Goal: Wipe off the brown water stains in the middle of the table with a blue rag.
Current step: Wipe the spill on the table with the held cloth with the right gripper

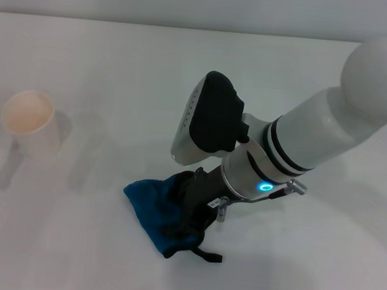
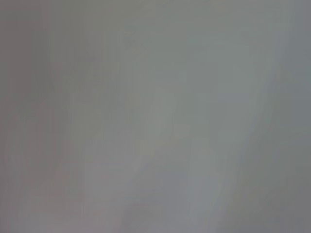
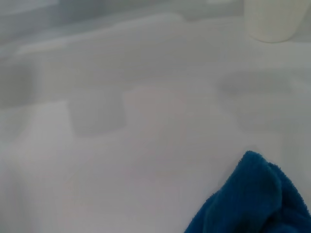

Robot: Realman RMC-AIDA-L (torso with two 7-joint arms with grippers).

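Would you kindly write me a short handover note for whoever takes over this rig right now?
Right gripper: down on the blue rag, which lies bunched on the table near its middle; grip not visible.
Left gripper: out of view; its wrist camera shows only a blank grey surface.
White paper cup: upright at the robot's left, apart from the rag.
Brown water stains: none clearly visible around the rag, so wiping may be mostly done.
Left: check under the rag, then finish and withdraw.

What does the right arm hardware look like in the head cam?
Glossy white tubular right arm with a rounded joint, black ring bands at the wrist, a lit cyan ring LED, a white-and-black camera housing, small metal brackets, and a black right pincer. The left arm is not visible.
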